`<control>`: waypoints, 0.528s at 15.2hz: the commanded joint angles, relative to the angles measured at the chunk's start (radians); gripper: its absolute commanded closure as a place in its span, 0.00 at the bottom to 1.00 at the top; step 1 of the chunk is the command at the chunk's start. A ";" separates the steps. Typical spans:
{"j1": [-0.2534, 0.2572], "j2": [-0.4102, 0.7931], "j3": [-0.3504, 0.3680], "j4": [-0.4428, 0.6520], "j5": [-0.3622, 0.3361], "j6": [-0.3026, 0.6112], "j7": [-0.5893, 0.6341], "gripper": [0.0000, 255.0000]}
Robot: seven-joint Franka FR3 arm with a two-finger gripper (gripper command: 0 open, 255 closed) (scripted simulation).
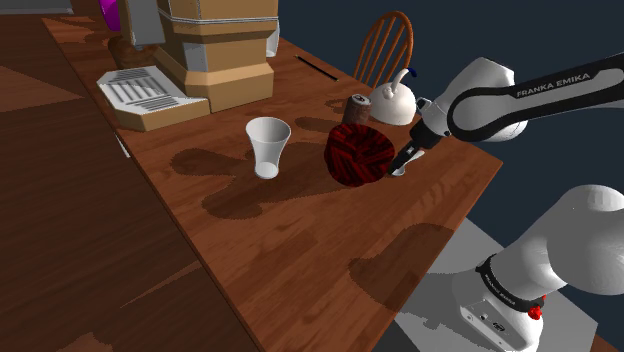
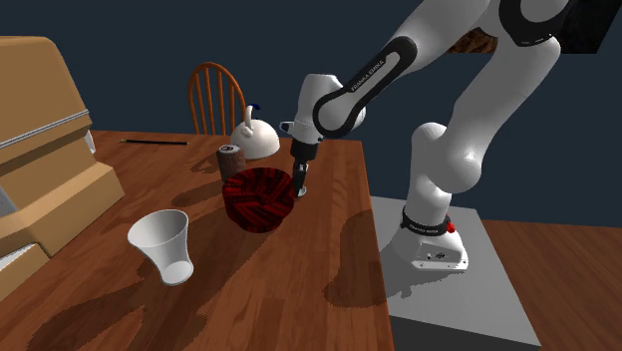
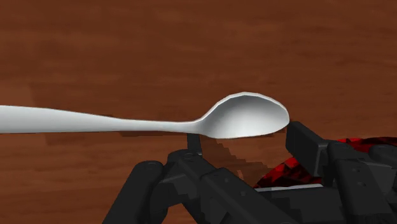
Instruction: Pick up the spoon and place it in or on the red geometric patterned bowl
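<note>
Slim pale-grey spoon (image 3: pixel 248 116) looks light, stiff, slippery, so pinch its narrow neck; jaws flank its scoop, clamped or not I can't tell.

Dark band on the arm (image 1: pixel 548 92), shoulder view: FRANKA EMIKA, white capitals.
Dark band on the arm (image 2: pixel 364 82), second exterior view: FRANKA EMIKA.

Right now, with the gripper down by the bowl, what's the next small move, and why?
Probably shut the gripper on the spoon. Its fingers stand apart low over the table, the spoon's wide end lies across the gap between them, seemingly unclasped, and the bowl waits right beside.
</note>
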 commanded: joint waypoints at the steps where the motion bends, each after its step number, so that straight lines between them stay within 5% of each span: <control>1: -0.006 -0.013 0.004 0.005 -0.007 -0.019 0.007 1.00; 8: -0.034 -0.097 0.027 0.049 -0.041 -0.146 0.047 1.00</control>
